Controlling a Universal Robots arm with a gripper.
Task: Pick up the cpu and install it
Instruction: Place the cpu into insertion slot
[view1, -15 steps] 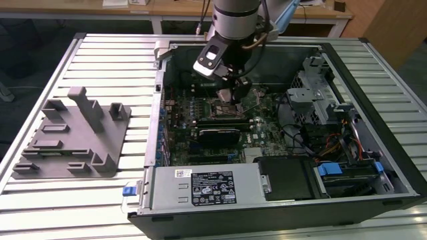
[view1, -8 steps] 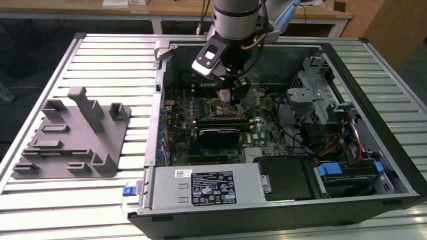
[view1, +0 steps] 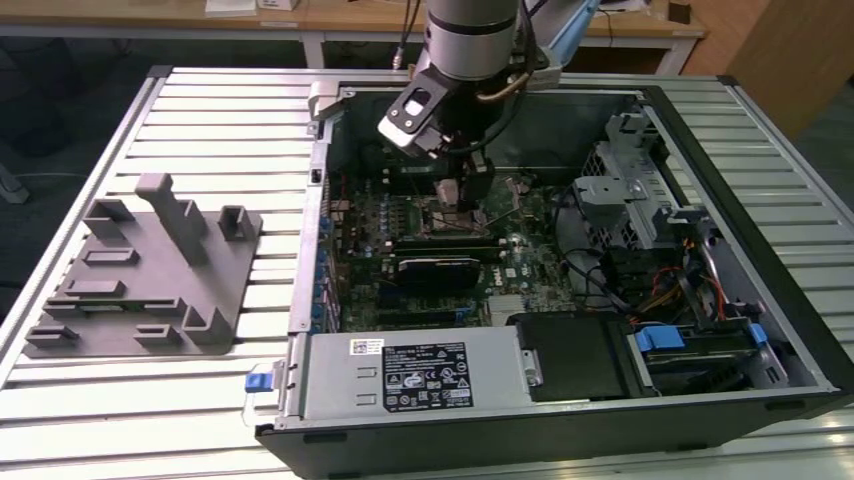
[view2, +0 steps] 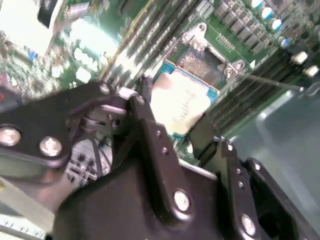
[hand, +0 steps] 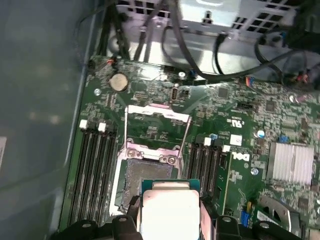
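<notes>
**Exterior view, then both wrist views: hand clamped on the cpu at the open socket**

Exterior view: I see the arm reaching down into an open computer case that lies on the slatted desk. The hand is low over the green motherboard, toward the far half of the board. A grey metal box with a white label sits at the near edge of the case. On the exterior view's left, a grey fixture rests on the desk, well apart from the case.

In the second wrist view, my hand has its two black fingers closed on opposite edges of the cpu. The cpu's pale silver top faces the camera. Just beyond the chip lies the socket with its metal frame, and memory slots run alongside.

In the first wrist view, the cpu is gripped between the fingers and overlaps the near edge of the open socket. The load plate is swung open beyond the socket. Memory slots flank the socket on both sides. Farther off I see a coin cell and a finned heatsink. I cannot tell whether the chip touches the socket or sits just above it.
</notes>
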